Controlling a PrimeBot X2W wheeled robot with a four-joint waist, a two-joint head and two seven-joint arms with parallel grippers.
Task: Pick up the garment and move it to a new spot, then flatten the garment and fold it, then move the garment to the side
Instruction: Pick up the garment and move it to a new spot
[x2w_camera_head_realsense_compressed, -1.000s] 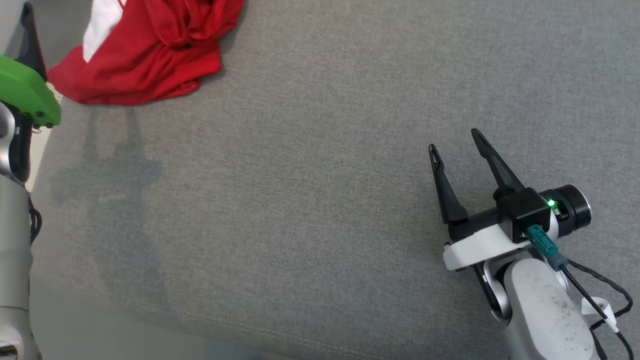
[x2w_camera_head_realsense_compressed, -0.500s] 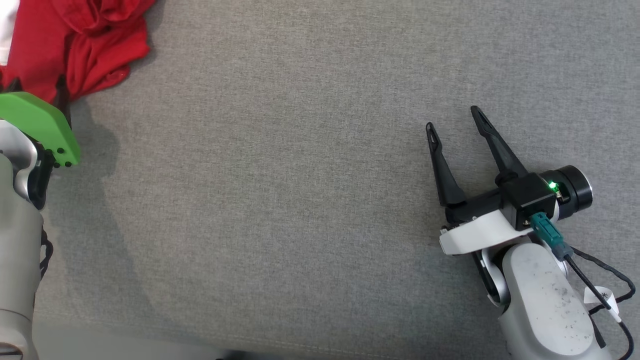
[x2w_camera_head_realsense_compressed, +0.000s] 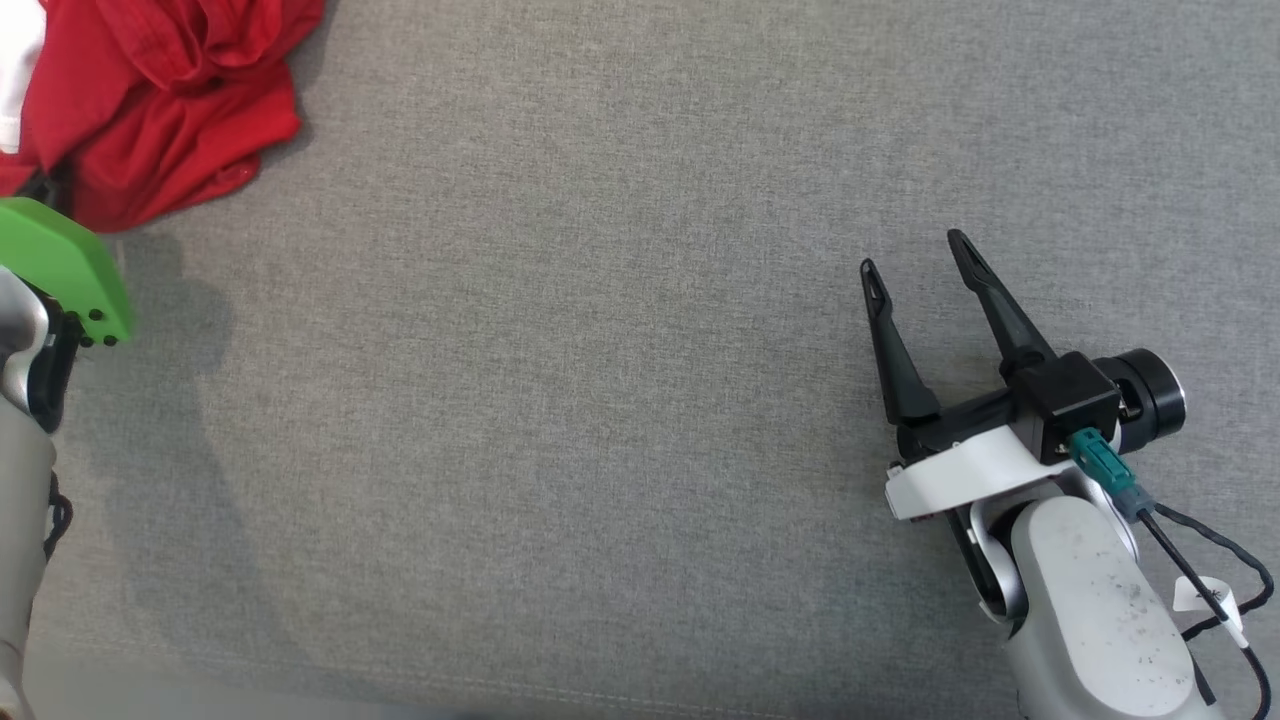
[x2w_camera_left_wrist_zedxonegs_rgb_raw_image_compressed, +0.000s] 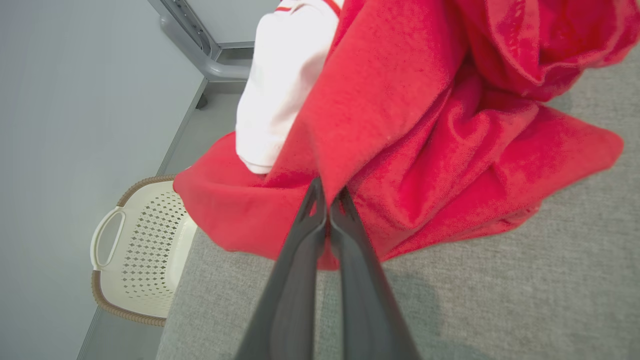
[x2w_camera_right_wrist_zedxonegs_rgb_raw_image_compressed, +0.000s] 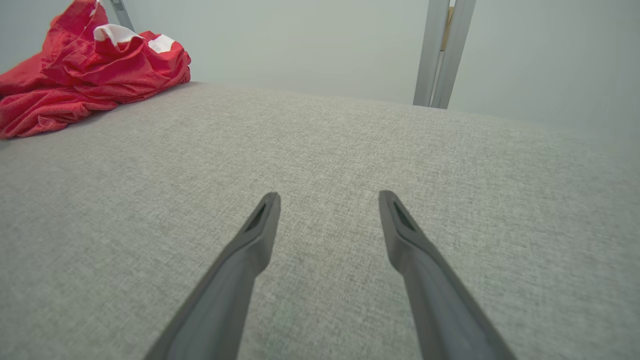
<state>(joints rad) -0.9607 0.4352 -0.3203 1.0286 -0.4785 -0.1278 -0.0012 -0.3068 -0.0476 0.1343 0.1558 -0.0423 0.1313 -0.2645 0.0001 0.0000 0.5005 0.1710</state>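
The garment (x2w_camera_head_realsense_compressed: 160, 90) is a crumpled red piece with white parts, lying at the far left corner of the grey cushioned surface (x2w_camera_head_realsense_compressed: 600, 350). In the left wrist view my left gripper (x2w_camera_left_wrist_zedxonegs_rgb_raw_image_compressed: 328, 192) is shut, its two fingers pinching a fold of the garment (x2w_camera_left_wrist_zedxonegs_rgb_raw_image_compressed: 425, 125). In the head view a green cover (x2w_camera_head_realsense_compressed: 60, 270) on the left wrist hides most of those fingers. My right gripper (x2w_camera_head_realsense_compressed: 915, 255) rests low over the surface at the right, open, with nothing between its fingers (x2w_camera_right_wrist_zedxonegs_rgb_raw_image_compressed: 262, 220). The right wrist view shows the garment (x2w_camera_right_wrist_zedxonegs_rgb_raw_image_compressed: 90, 75) far off at the upper left.
A cream perforated basket (x2w_camera_left_wrist_zedxonegs_rgb_raw_image_compressed: 145, 250) with a brown rim stands on the floor beyond the surface's left edge. Grey metal frame legs (x2w_camera_right_wrist_zedxonegs_rgb_raw_image_compressed: 445, 50) rise behind the far edge. A black cable (x2w_camera_head_realsense_compressed: 1200, 580) hangs from the right wrist.
The head view has shifted, so the garment now sits at the picture's upper left. My left gripper has reached the garment's near edge and shut on it. The right gripper has stayed open.
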